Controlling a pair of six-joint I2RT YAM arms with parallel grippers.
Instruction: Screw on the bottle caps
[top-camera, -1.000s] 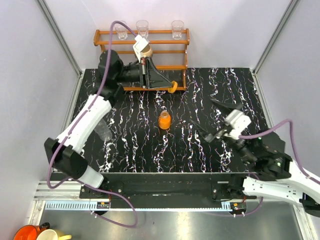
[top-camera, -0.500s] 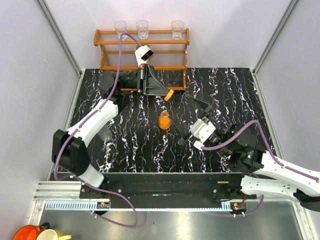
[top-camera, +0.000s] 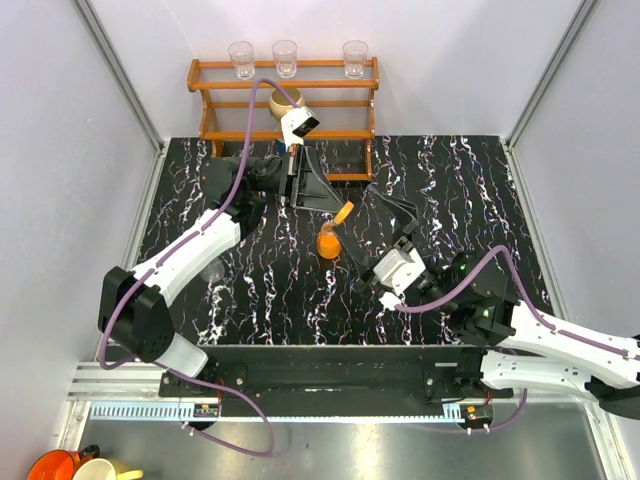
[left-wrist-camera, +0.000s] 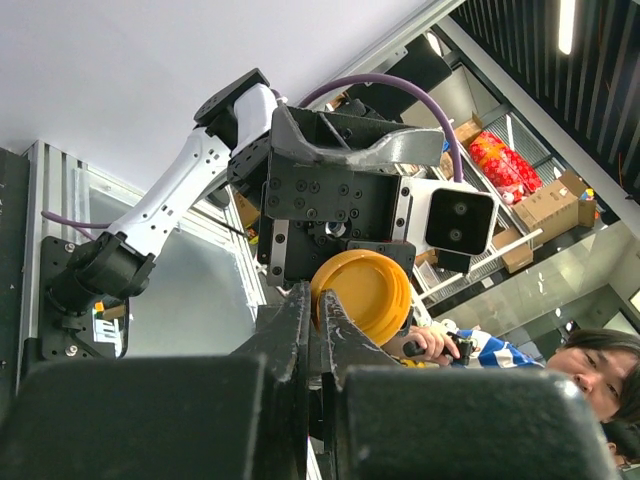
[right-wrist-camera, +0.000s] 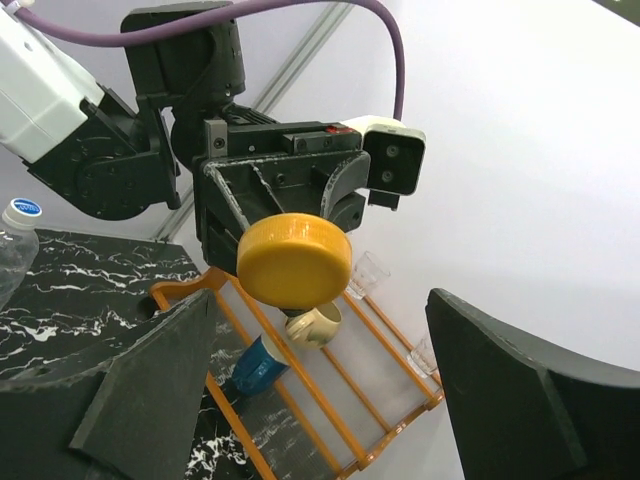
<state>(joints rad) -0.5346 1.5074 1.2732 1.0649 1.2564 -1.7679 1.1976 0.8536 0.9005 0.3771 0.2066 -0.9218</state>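
Observation:
My left gripper is shut on the orange cap and holds it by its rim, tilted, just above the small orange bottle standing mid-table. The left wrist view shows the cap nearly face-on between the shut fingers. My right gripper stands open just right of the bottle, with nothing between its fingers; in its view the cap hangs ahead. The clear bottle stands at the left, half under the left arm, wearing its white, blue-rimmed cap.
A wooden rack stands at the back with three clear glasses on top. A beige cup and a dark blue container sit on its lower shelves. Mugs lie below the table's front edge.
The left gripper carried the orange cap from in front of the rack to just above the orange bottle. The right arm swung left and in, next to the bottle.

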